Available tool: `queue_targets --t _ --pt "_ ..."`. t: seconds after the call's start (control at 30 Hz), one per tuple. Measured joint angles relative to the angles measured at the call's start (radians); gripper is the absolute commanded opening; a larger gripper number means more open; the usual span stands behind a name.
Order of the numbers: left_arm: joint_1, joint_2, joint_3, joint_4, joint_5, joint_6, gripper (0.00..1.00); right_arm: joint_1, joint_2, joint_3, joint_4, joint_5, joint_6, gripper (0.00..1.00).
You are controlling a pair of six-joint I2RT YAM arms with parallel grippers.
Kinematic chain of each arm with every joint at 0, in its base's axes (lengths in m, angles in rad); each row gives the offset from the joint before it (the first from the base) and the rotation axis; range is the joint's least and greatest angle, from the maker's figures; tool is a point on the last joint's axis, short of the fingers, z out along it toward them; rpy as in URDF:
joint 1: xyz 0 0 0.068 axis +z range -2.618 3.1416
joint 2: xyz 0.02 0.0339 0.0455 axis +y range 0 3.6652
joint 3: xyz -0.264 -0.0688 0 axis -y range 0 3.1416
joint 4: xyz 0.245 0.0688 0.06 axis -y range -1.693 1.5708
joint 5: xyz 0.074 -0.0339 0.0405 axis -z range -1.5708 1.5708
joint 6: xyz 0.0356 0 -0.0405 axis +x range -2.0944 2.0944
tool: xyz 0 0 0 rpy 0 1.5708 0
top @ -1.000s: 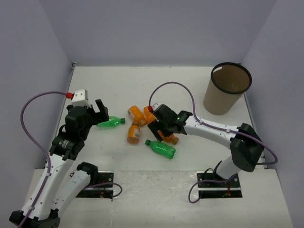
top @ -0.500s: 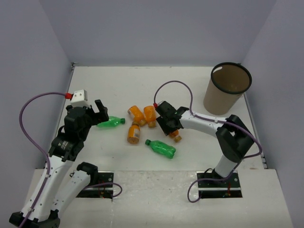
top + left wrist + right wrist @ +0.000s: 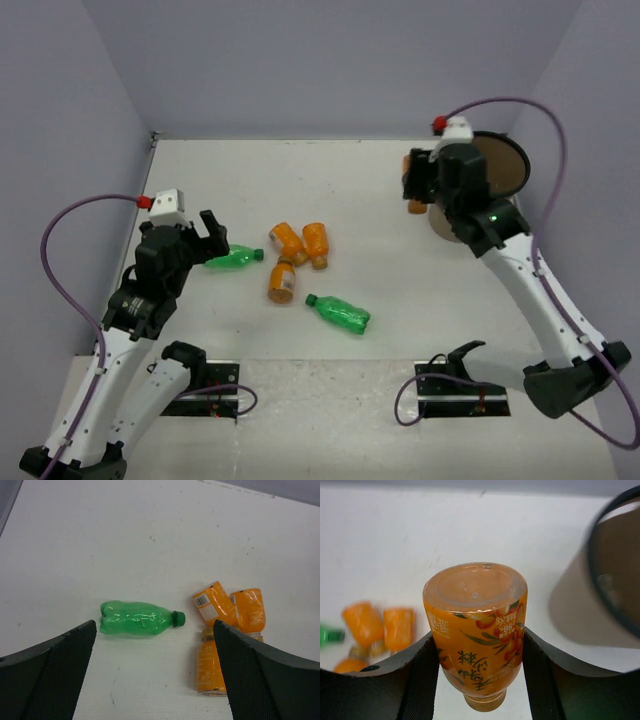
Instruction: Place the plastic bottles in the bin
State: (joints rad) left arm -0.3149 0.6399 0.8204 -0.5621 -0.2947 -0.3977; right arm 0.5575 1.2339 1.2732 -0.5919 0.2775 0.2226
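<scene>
My right gripper [image 3: 413,186] is raised just left of the bin [image 3: 508,172], shut on a stubby orange bottle [image 3: 477,630] that hangs cap down between its pads. The tan bin with its black rim [image 3: 610,580] fills the right of the right wrist view. My left gripper [image 3: 214,235] stands open and empty well above the table, beside a green bottle [image 3: 137,618] lying on its side. Three orange bottles [image 3: 286,240] [image 3: 317,244] [image 3: 281,280] lie clustered mid-table. A second green bottle [image 3: 340,313] lies nearer the front.
Grey walls close in the table on the left, back and right. The right arm partly covers the bin's near side in the top view. A purple cable loops over each arm.
The right gripper shut on an orange bottle in the mid-table cluster, lifted it and swung it up and to the right, next to the bin. The left arm has not moved.
</scene>
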Motion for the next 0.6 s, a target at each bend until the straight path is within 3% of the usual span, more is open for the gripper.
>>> queue_targets --t 0.17,0.27,0.37,0.4,0.43,0.6 --pt "0.0 0.0 0.0 0.0 0.0 0.0 1.0 -0.3 -0.034 0.22 0.026 0.09 0.006 0.28" --pt "0.0 0.0 0.0 0.0 0.001 0.0 1.0 -0.416 0.019 0.308 0.015 0.133 0.011 0.36" --pt "0.0 0.0 0.0 0.0 0.004 0.0 1.0 -0.497 0.113 0.37 -0.009 0.135 0.021 0.58" --pt "0.0 0.0 0.0 0.0 0.004 0.0 1.0 -0.514 0.139 0.374 -0.014 0.136 0.024 0.72" --pt "0.0 0.0 0.0 0.0 0.005 0.0 1.0 -0.531 0.165 0.374 -0.028 0.139 0.031 0.79" --pt "0.0 0.001 0.0 0.001 0.01 0.001 1.0 -0.553 0.26 0.399 -0.104 0.155 0.033 0.95"
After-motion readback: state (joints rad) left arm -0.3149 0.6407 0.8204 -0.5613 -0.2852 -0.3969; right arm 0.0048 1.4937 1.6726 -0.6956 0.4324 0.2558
